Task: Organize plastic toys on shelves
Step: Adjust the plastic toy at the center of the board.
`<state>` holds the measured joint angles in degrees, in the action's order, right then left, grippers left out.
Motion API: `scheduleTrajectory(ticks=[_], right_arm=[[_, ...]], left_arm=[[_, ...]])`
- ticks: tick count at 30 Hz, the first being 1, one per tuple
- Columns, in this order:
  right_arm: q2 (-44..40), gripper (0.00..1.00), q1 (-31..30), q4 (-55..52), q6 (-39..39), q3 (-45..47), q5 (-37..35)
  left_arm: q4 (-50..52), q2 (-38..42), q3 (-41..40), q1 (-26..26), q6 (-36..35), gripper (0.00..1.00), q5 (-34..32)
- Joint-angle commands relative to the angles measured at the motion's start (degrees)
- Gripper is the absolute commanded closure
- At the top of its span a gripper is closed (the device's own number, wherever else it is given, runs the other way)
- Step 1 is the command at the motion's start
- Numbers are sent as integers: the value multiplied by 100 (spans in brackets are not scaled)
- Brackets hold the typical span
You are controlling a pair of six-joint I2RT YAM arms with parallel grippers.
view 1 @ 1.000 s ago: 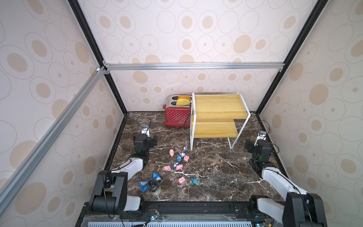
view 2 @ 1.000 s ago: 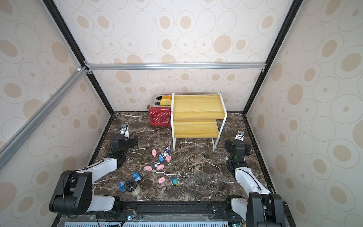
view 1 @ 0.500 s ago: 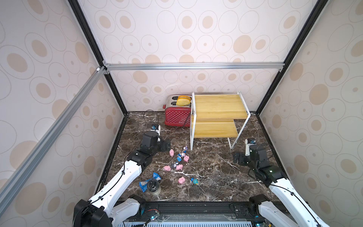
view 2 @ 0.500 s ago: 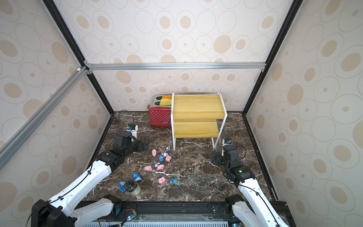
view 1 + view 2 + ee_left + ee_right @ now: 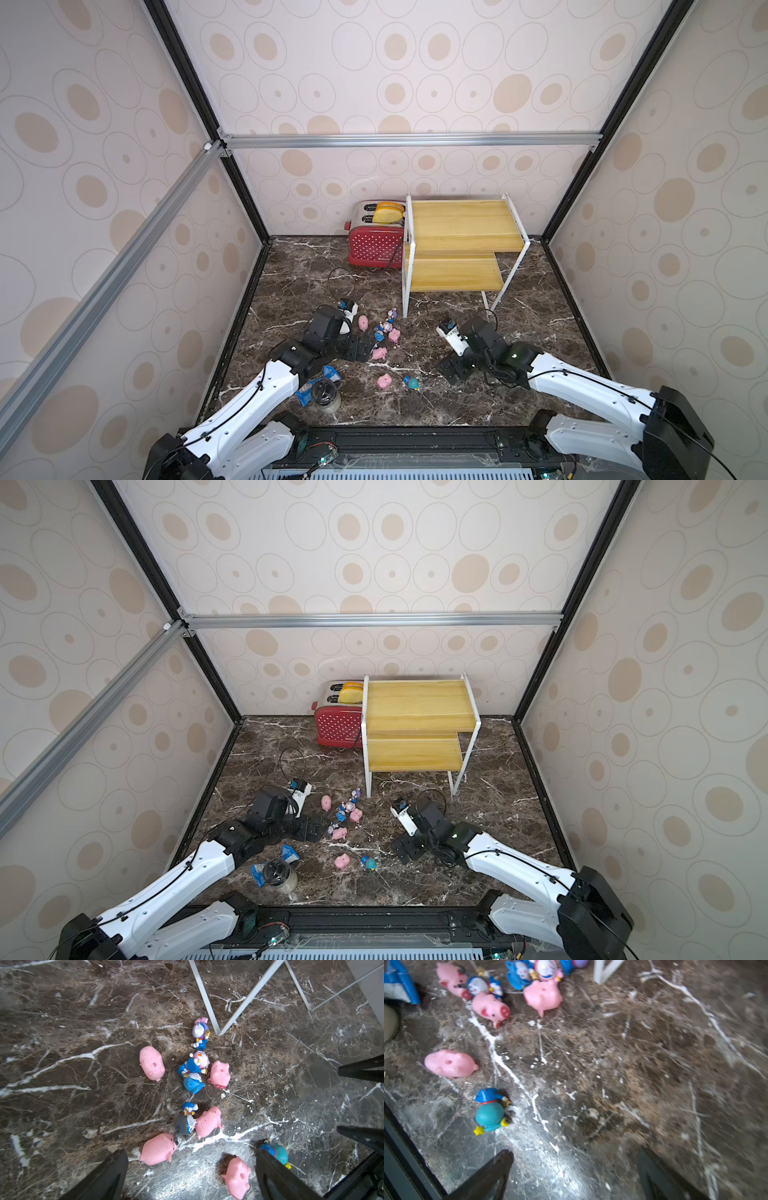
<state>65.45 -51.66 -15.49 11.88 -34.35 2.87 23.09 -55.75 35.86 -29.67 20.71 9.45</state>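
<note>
Nearest you on the left, a jar (image 5: 325, 395) is sitting against a blue wrapper (image 5: 331, 373). Your left jaws and right jaws are both hanging released, grasping nothing, flanking the pigs (image 5: 152, 1063) and figurines (image 5: 193, 1082), which are lying on the table (image 5: 540, 332). The shelves (image 5: 457, 274) are standing far back, right of a toaster (image 5: 374, 249).
</note>
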Motion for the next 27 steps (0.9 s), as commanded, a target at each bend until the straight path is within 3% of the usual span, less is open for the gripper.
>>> scheduleTrajectory(ticks=[1, 6, 8, 13, 18, 21, 27], right_arm=[[187, 1, -412, 780, -512, 121, 183], [701, 2, -683, 1259, -775, -90, 433], [1005, 5, -749, 1433, -834, -240, 664], [1637, 18, -820, 1576, -1002, -647, 1239], [2041, 33, -1303, 1165, -1677, -1103, 743], [2185, 39, -1507, 1093, -1780, -1290, 468], [2772, 48, -1991, 807, -1749, -1683, 89]], left_arm=[[-244, -84, -26, -50, -99, 1, 15], [-229, -62, -8, -50, 84, 1, -452], [-252, 28, -82, -18, 424, 1, -859], [-306, 87, -174, 190, 753, 1, -976], [199, -64, 21, 487, 1053, 1, -1548], [415, -43, 38, 797, 1521, 1, -1772], [520, -109, 301, 839, 1461, 1, -2105]])
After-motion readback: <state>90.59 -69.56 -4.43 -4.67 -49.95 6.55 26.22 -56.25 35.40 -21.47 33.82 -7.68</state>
